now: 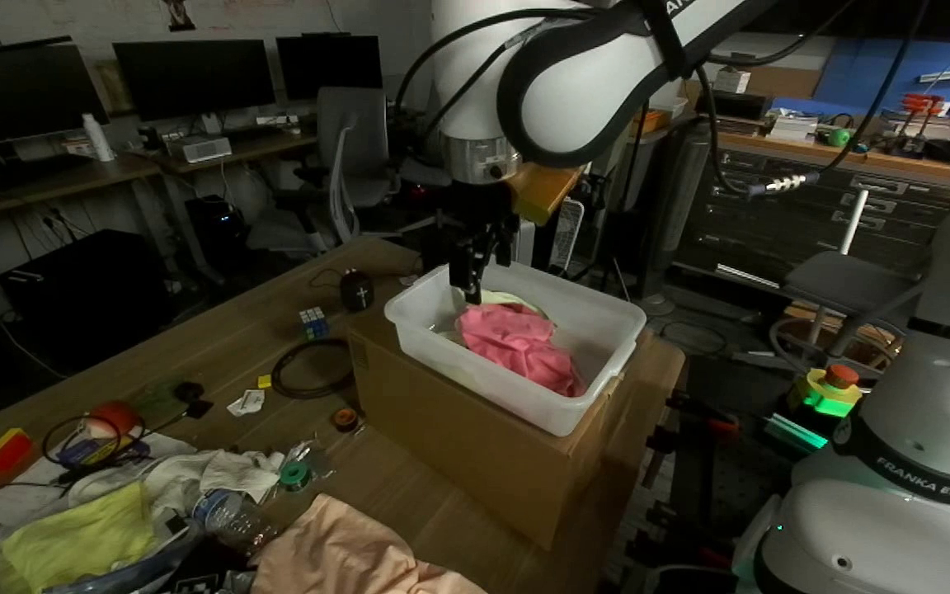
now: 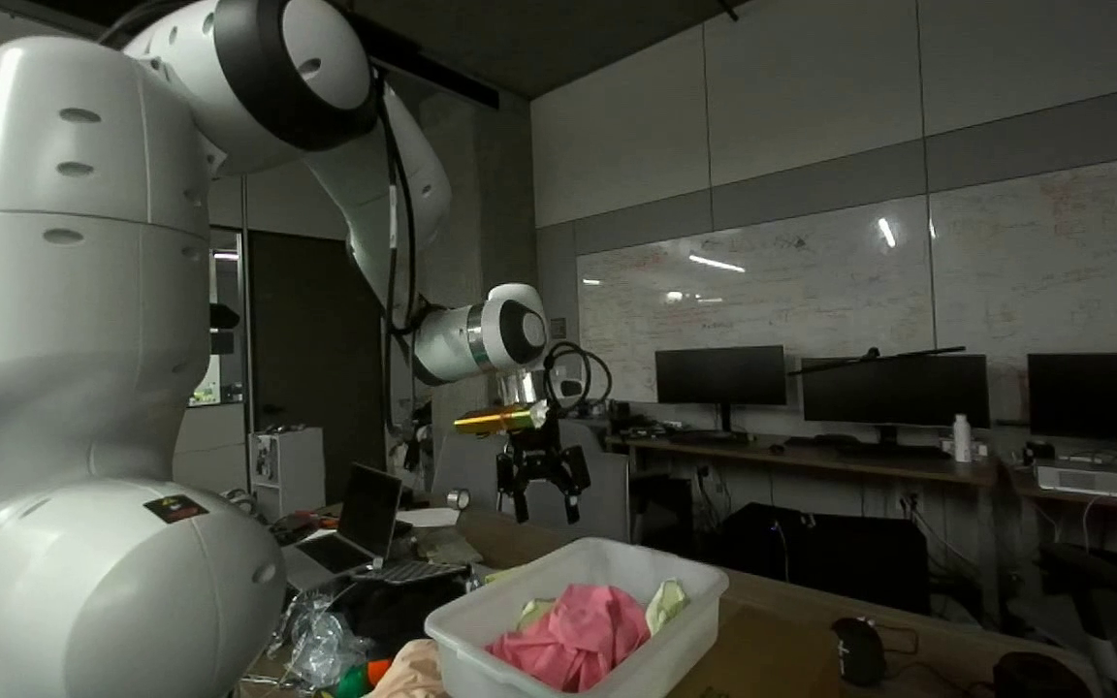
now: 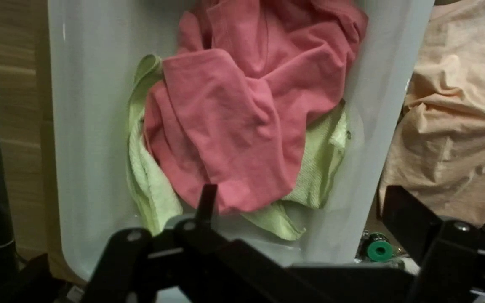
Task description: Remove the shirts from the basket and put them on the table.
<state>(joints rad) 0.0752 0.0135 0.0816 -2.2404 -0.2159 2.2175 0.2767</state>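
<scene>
The fingers [image 2: 573, 504] stand wide apart over one end of the basket [image 1: 483, 379] and hold nothing. The pink shirt [image 3: 234, 118] lies inside the basket, below the fingers and clear of them; in the wrist view, one fingertip overlaps its lower edge by line of sight, while the other appears outside the basket's wall. The shirt is smooth, matte fabric heaped in broad, rounded folds. A pale yellow-green cloth [image 3: 318, 168] of coarser, visible weave emerges from beneath it. The basket, translucent white plastic with rounded corners, sits on a brown cardboard box [image 1: 458, 445] upon the wood-grained desk [image 1: 417, 503]. A creased peach cloth [image 1: 351, 544] lies on the desk near the box.
</scene>
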